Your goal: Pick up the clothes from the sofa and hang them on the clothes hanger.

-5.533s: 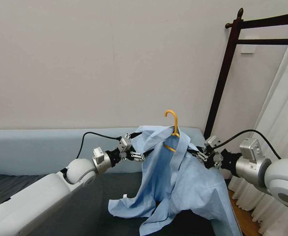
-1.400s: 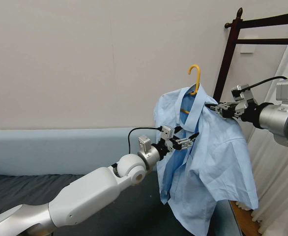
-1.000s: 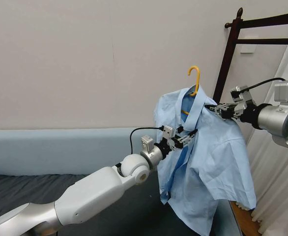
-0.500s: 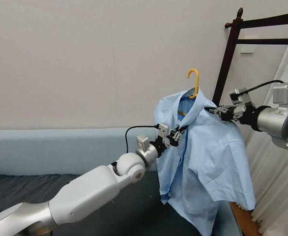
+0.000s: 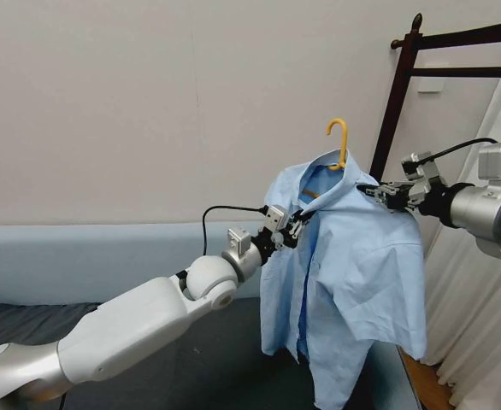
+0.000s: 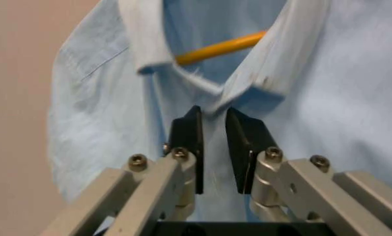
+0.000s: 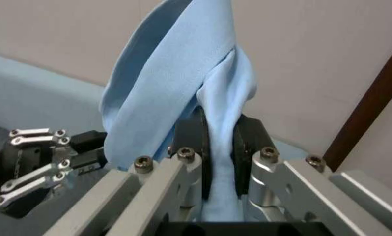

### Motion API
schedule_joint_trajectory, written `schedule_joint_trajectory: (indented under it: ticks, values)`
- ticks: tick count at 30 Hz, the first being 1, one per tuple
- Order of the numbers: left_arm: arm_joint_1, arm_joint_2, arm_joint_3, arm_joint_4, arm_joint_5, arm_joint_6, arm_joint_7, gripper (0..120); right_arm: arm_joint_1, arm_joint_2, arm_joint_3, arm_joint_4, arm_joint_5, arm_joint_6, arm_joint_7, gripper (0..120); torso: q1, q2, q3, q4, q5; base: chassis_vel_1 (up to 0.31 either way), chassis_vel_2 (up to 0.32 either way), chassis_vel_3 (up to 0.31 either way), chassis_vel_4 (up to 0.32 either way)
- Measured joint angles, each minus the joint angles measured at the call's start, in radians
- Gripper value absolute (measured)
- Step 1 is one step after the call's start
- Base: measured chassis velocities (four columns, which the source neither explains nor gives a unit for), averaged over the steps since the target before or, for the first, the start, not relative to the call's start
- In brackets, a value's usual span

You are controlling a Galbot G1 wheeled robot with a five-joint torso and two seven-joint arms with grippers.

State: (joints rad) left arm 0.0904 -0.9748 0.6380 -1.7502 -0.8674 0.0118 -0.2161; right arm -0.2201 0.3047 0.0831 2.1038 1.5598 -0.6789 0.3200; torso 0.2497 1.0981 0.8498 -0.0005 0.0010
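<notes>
plain wall (image 5: 105,102) behind — left pincer (image 6: 213,120) opens, right pincer (image 7: 219,129) pinches limp blue shirt (image 5: 362,273)

The shirt (image 5: 353,273) hides most of the hanger (image 5: 344,145); the rack (image 5: 399,94) is cropped

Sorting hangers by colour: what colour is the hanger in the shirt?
Yellow-orange hanger, clearest in the head view.

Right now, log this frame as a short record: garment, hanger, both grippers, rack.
hanger: yellow, hook free, apart from the rack
shirt: light blue, draped on the hanger, held in the air
left gripper: opening at the shirt front below the collar
right gripper: shut on the shirt's shoulder fabric
rack: dark wood, on the robot's right
sofa: pale blue, below
</notes>
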Motion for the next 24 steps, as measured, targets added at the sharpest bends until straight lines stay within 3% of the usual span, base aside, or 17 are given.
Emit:
schedule_joint_trajectory:
  ticks: [5,8,9,13,14,15,19,20,21,24]
  values:
    - [0.039,0.07,-0.034,-0.09,0.041,0.005,-0.016,39,0.017,0.001,0.001,0.0,0.03,0.002,0.06,8,0.0,0.0,0.0,0.0001,0.0,0.0,0.0,0.0,0.0]
    - [0.117,0.133,-0.118,-0.174,0.01,-0.003,-0.007,53,0.022,0.005,0.006,-0.004,0.054,0.006,0.117,8,0.0,0.0,0.0,0.0001,0.0,0.0,0.0,0.0,0.0]
    - [0.117,0.133,-0.118,-0.174,0.01,-0.003,-0.007,53,0.022,0.005,0.006,-0.004,0.054,0.006,0.117,8,0.0,0.0,0.0,0.0001,0.0,0.0,0.0,0.0,0.0]
    - [0.33,0.191,-0.295,-0.278,-0.059,0.01,-0.07,70,0.034,0.025,0.007,-0.021,0.077,0.003,0.225,8,0.0,0.0,0.0,0.0001,-0.0002,0.0,0.0,0.0,0.0]
    - [0.33,0.191,-0.295,-0.278,-0.059,0.01,-0.07,70,0.034,0.025,0.007,-0.021,0.077,0.003,0.225,8,0.0,0.0,0.0,0.0001,-0.0002,0.0,0.0,0.0,0.0]
    - [0.41,0.206,-0.366,-0.304,-0.058,0.016,-0.087,75,0.037,0.034,0.007,-0.025,0.084,-0.006,0.263,8,0.0,0.0,0.0,0.0004,-0.0002,0.0,0.0,0.0,0.0]
    - [0.694,0.221,-0.562,-0.39,0.029,0.026,-0.114,94,0.04,0.086,-0.009,-0.039,0.088,-0.046,0.425,8,0.0,0.0,0.0,0.0003,-0.0001,0.0,0.0,0.0,0.0]
    - [0.694,0.221,-0.562,-0.39,0.029,0.026,-0.114,94,0.04,0.086,-0.009,-0.039,0.088,-0.046,0.425,8,0.0,0.0,0.0,0.0003,-0.0001,0.0,0.0,0.0,0.0]
    - [0.791,0.214,-0.62,-0.419,0.047,0.029,-0.114,98,0.033,0.105,-0.017,-0.046,0.072,-0.05,0.466,8,0.0,0.0,0.0,0.0005,-0.0002,0.0,0.0,0.0,0.0]
    - [0.875,0.202,-0.677,-0.446,0.064,0.031,-0.116,100,0.021,0.128,-0.028,-0.059,0.031,-0.052,0.498,8,0.0,0.0,0.0,0.0004,-0.0001,0.0,0.0,0.0,0.0]
